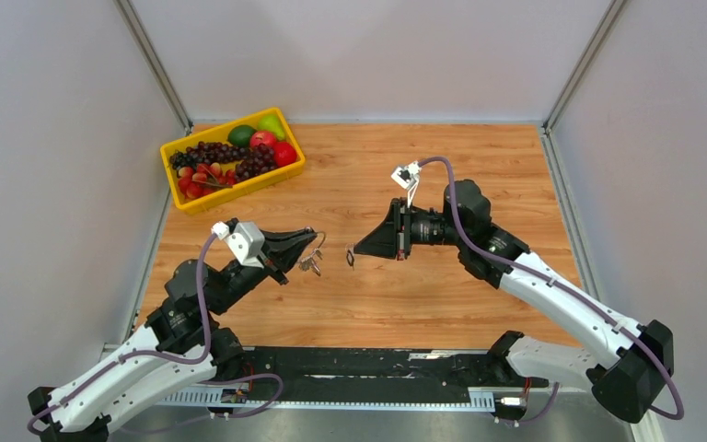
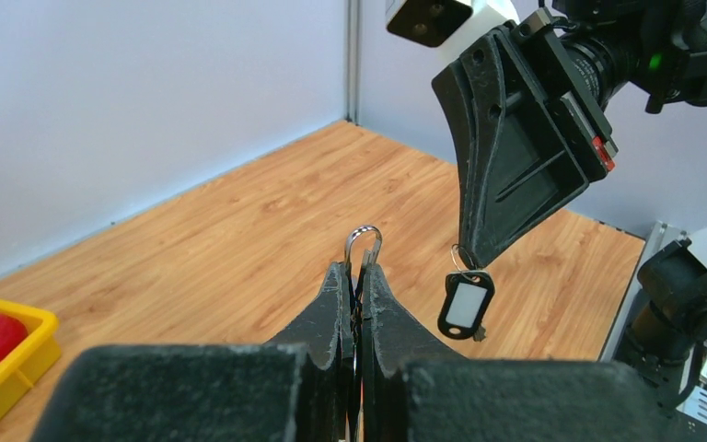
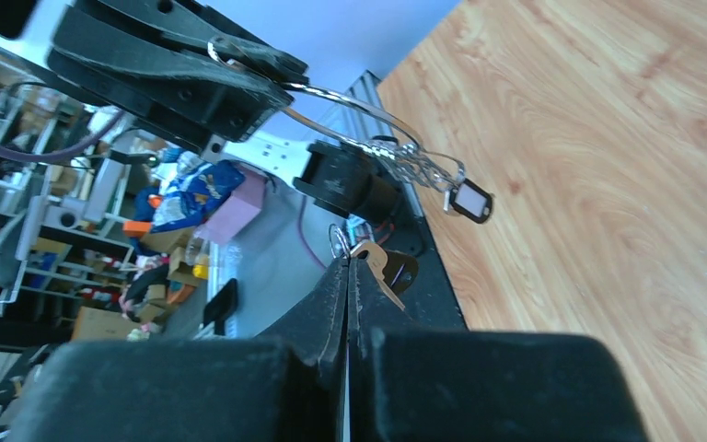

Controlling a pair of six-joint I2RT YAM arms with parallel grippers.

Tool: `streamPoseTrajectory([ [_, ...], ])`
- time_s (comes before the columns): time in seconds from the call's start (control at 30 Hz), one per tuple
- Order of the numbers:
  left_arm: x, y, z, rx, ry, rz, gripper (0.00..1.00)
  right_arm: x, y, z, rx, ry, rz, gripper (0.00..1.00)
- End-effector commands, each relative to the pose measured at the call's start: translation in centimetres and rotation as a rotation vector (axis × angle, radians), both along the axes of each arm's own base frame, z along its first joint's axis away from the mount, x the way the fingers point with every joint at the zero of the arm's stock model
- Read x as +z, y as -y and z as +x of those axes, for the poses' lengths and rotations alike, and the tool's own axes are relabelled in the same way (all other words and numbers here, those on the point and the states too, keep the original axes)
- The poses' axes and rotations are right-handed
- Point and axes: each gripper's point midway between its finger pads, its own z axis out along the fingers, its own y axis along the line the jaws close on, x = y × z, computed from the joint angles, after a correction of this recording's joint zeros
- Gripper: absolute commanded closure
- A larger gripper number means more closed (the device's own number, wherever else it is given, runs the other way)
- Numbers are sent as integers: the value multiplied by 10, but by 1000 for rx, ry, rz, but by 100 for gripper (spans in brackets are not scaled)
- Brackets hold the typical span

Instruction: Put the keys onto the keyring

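Observation:
My left gripper (image 1: 311,238) is shut on the keyring (image 1: 318,242), a thin silver wire ring held above the table, with a bunch of tiny keys (image 1: 311,265) dangling under it. In the left wrist view the ring's loop (image 2: 364,241) sticks out past the shut fingertips of the left gripper (image 2: 356,272). My right gripper (image 1: 355,249) faces it, a short gap to the right. It is shut on the small split ring of the key (image 2: 466,306), whose black label tag hangs below the tip. Its blade shows in the right wrist view (image 3: 379,269).
A yellow crate (image 1: 239,190) with grapes, apples and other fruit sits at the back left. Grey walls close in the wooden table on three sides. A black rail (image 1: 368,368) runs along the near edge between the arm bases.

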Motion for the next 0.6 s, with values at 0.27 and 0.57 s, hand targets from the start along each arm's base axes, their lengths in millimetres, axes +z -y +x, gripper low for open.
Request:
streamPoseTrajectory([
  [0.27,28,-5,-1,13,130,-72,100,79,-23,-15,124,-21,234,100],
  [0.57,30,-7,-2,20,170,-93,100,85,-46,-10,125,-75,246,100],
])
